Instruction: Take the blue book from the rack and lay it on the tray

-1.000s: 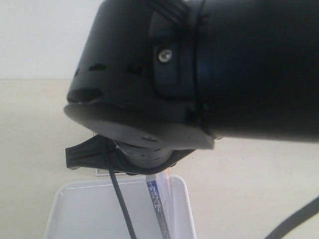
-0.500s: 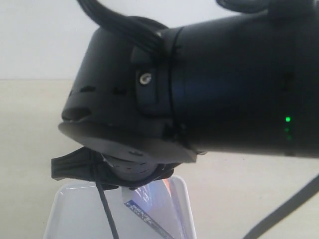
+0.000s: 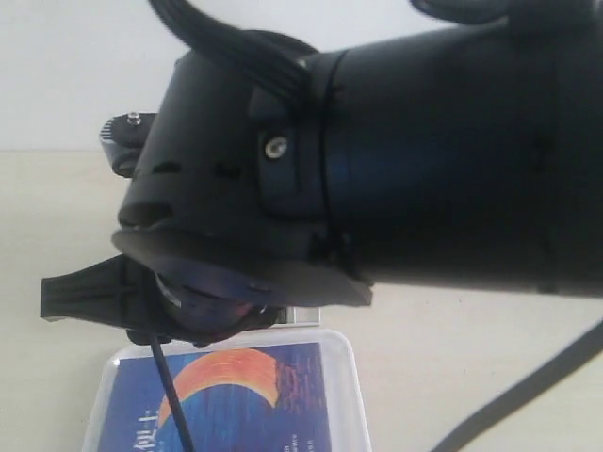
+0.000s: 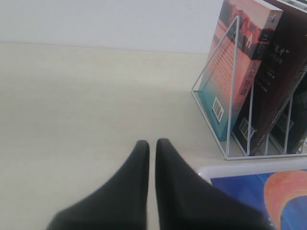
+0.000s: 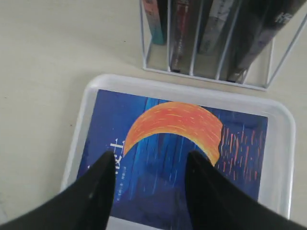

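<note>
The blue book (image 5: 163, 139), deep blue with a large orange crescent, lies flat, cover up, in the white tray (image 5: 283, 143). My right gripper (image 5: 151, 158) hovers just above the book's cover, open, with nothing between its fingers. The white wire rack (image 5: 211, 76) stands right behind the tray with other books upright in it. In the exterior view my right arm fills most of the picture, and below it show the book (image 3: 245, 395) and the tray (image 3: 350, 386). My left gripper (image 4: 152, 143) is shut and empty over the bare table beside the tray's corner (image 4: 211, 170).
A pink-and-teal book (image 4: 230, 72) and a black book (image 4: 273, 81) stand in the rack (image 4: 211, 103). The pale table (image 4: 72, 105) stretches away to the left of the rack toward a white wall. A black cable (image 3: 170, 405) hangs across the book.
The book was upright in my right gripper, then tipped over, and now lies flat in the tray. The right gripper has opened and let it go. The arm has shifted left.
</note>
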### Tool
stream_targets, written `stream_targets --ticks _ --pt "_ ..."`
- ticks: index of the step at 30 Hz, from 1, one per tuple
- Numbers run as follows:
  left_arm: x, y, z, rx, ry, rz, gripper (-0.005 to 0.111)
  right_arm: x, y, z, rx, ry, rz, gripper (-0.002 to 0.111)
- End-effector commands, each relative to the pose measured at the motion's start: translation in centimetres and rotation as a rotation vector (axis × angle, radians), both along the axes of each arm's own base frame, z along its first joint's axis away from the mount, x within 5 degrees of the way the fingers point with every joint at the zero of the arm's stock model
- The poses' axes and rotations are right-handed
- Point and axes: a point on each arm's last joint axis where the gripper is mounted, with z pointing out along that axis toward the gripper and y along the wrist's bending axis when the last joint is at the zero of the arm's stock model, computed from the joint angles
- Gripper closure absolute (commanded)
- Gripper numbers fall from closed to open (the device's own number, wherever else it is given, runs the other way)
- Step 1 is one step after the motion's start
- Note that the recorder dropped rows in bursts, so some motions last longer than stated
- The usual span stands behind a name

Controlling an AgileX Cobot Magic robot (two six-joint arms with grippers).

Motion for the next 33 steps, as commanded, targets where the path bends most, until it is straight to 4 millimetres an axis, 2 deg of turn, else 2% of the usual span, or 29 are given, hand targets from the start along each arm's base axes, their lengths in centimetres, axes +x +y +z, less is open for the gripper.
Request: stream_targets --ticks 1,6,10,13,17,18,21,22,23,27,33 --pt "0.0 0.0 0.2 -0.003 -0.011 0.004 0.103 0.1 0.7 0.7 0.103 -0.029 0.051 0.064" --pt "0.0 0.0 0.2 -0.003 -0.011 0.004 0.103 -0.1 0.3 2.2 0.143 -0.061 0.087 0.064" --pt "0.0 0.0 0.2 -0.003 -0.011 0.004 0.103 -0.5 -1.4 4.2 0.127 -0.082 0.081 0.064" --pt "0.0 0.0 0.2 -0.003 -0.011 0.004 0.103 -1.7 -2.8 5.8 0.086 -0.116 0.120 0.064" --pt "0.0 0.0 0.2 -0.003 -0.011 0.004 0.103 -3.4 -4.4 6.9 -0.036 -0.155 0.150 0.065" --pt "0.0 0.0 0.2 -0.003 -0.011 0.004 0.103 -3.7 -4.8 7.1 -0.070 -0.179 0.153 0.067" --pt "0.0 0.0 0.2 -0.003 -0.011 0.004 0.103 -4.9 -6.2 7.6 -0.174 -0.273 0.111 0.093" --pt "0.0 0.0 0.2 -0.003 -0.011 0.004 0.103 -5.3 -6.5 7.5 -0.197 -0.298 0.106 0.104" --pt "0.0 0.0 0.2 -0.003 -0.011 0.004 0.103 -5.7 -6.7 7.4 -0.215 -0.317 0.112 0.108" --pt "0.0 0.0 0.2 -0.003 -0.011 0.004 0.103 -6.9 -7.1 6.0 -0.267 -0.367 0.166 0.107" --pt "0.0 0.0 0.2 -0.003 -0.011 0.004 0.103 -7.6 -7.9 3.0 -0.320 -0.283 0.149 0.107"
